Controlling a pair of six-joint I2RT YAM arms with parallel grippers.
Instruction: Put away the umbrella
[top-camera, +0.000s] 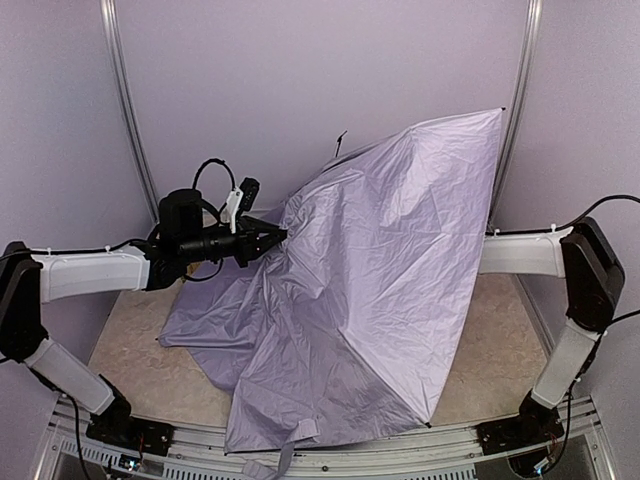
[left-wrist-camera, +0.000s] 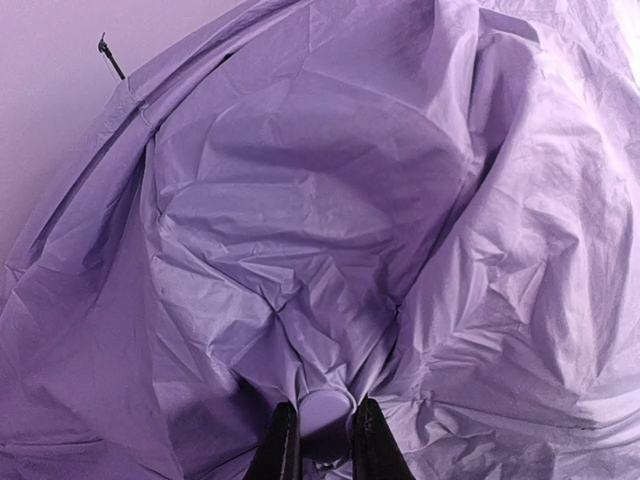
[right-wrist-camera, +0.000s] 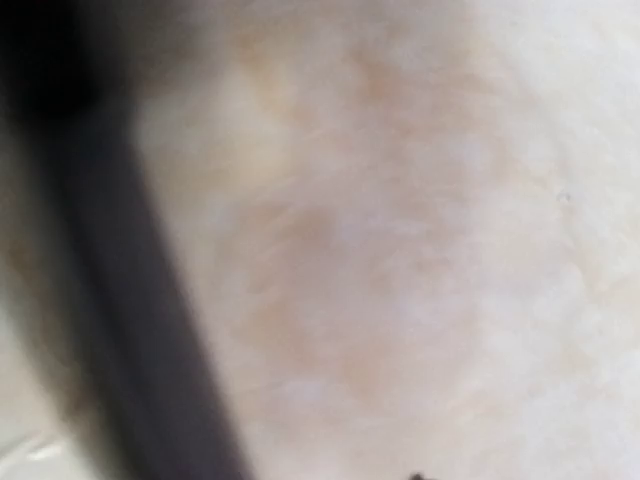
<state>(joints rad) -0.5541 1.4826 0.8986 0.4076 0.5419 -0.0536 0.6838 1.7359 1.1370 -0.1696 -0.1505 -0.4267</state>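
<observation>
The umbrella (top-camera: 380, 270) lies spread on its side across the table, its pale lavender canopy bulging towards the camera. My left gripper (top-camera: 278, 238) reaches in from the left and is shut on the small round cap (left-wrist-camera: 326, 410) at the canopy's centre (left-wrist-camera: 330, 250). Both black fingers (left-wrist-camera: 283, 440) press its sides. A fabric strap (top-camera: 300, 438) hangs at the near edge. My right arm (top-camera: 525, 255) runs in behind the canopy, which hides its gripper. The right wrist view is a blur with a dark band (right-wrist-camera: 130, 300) over a pale beige surface, and no fingers show.
The beige tabletop (top-camera: 140, 350) shows to the left and right of the canopy. Lavender walls close the back and sides, with metal posts (top-camera: 125, 100) in the corners. A thin black rib tip (top-camera: 340, 138) pokes up above the canopy.
</observation>
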